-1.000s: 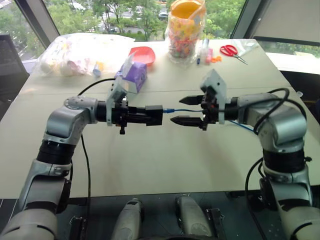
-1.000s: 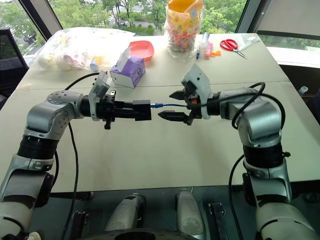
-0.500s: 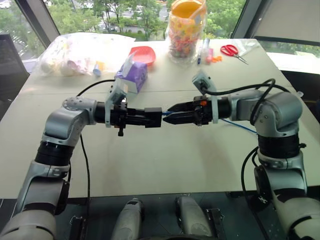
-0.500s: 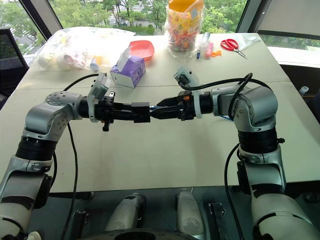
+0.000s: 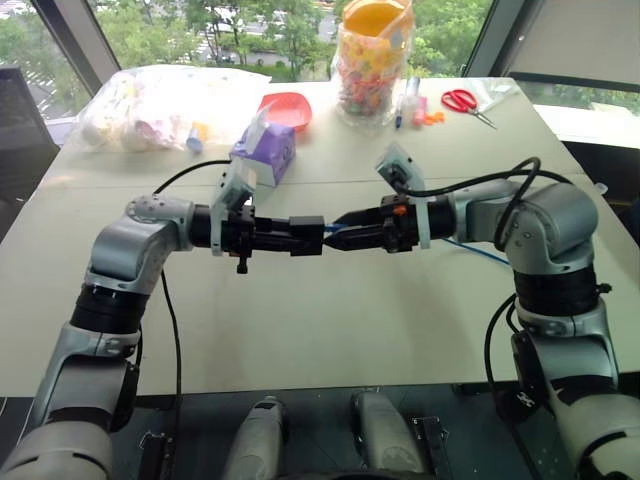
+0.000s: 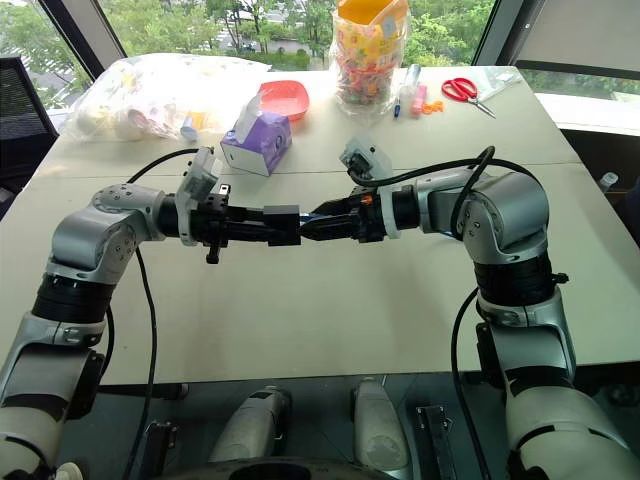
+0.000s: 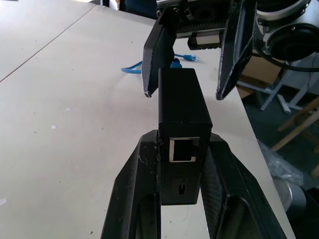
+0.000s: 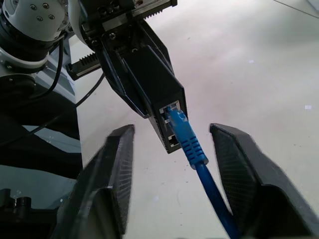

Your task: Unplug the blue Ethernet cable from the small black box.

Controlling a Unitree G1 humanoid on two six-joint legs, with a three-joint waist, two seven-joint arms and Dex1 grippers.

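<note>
Left hand [image 5: 300, 236] clamped on box [image 7: 182, 102]; cable [image 8: 188, 138] plugged in, between right hand's [image 8: 182, 149] part-open fingers, untouched.

You're working in what looks like an office or lab room high above street level: a large pale table [image 6: 300, 330] stands against tall windows [image 5: 250, 25] with dark frames, and treetops show through the glass. Along the table's far edge sits everyday desk clutter: a purple tissue box [image 6: 258, 142], a jar of colourful sweets [image 5: 374, 70], red-handled scissors [image 6: 462, 92], markers [image 6: 408, 88], a red dish [image 5: 287, 109] and a clear plastic bag [image 6: 160, 92] of small items
</note>
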